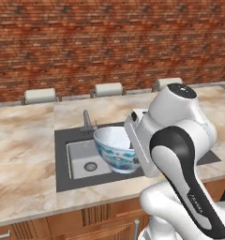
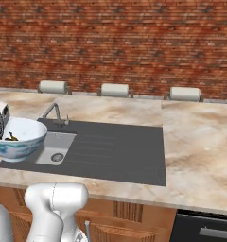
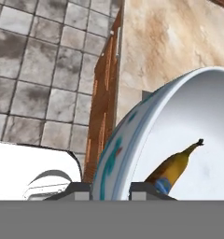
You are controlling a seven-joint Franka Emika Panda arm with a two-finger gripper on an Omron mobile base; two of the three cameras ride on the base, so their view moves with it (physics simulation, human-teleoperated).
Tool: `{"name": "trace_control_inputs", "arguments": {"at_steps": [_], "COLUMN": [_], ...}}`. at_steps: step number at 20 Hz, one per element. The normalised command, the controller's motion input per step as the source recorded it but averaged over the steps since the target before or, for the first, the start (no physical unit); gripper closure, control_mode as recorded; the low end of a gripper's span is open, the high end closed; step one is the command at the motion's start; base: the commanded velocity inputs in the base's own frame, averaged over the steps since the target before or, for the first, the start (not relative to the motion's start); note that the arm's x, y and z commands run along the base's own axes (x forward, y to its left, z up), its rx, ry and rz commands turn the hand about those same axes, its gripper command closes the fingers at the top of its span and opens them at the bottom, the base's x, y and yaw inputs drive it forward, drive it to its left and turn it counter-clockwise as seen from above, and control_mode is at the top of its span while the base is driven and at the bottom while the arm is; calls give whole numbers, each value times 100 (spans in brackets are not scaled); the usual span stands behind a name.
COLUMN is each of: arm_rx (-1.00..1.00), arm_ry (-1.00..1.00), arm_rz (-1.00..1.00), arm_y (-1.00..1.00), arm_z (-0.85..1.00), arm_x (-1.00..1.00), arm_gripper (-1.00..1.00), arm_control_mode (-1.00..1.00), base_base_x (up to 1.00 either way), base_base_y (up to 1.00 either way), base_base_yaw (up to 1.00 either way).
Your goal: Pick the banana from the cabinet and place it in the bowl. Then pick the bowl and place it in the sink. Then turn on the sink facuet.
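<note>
A: What is spreading widest here?
B: The marble desk (image 2: 196,142) is running below the brick wall (image 1: 109,42), with the dark-framed sink (image 2: 110,151) sitting in it and the sink facuet (image 1: 87,120) standing upright at the back edge of the basin.
A: And the bowl?
B: The bowl (image 1: 115,149) is hanging above the sink's front part, off the desk, tilting slightly. In the right base view it is sitting just left of the basin, over the surround.
A: What is the pincer doing?
B: The pincer (image 3: 110,189) is pinching the bowl's rim, one finger outside the blue-patterned wall and one inside the white hollow.
A: Where is the banana lying?
B: The banana (image 3: 175,167) is resting inside the bowl, against its inner wall, stem pointing away from the fingers.
</note>
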Motion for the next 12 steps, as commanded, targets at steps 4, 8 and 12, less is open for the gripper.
{"name": "trace_control_inputs", "arguments": {"at_steps": [4,8,12], "arm_rx": [-1,-1,0], "arm_ry": [2,0,0], "arm_rz": [2,0,0], "arm_y": [8,25,16], "arm_z": [-40,-42,-39], "arm_x": [22,23,39], "arm_gripper": [100,100,100], "arm_control_mode": [-100,-100,-100], "base_base_x": [0,0,0], "base_base_y": [0,0,0], "base_base_yaw": [0,0,0]}}
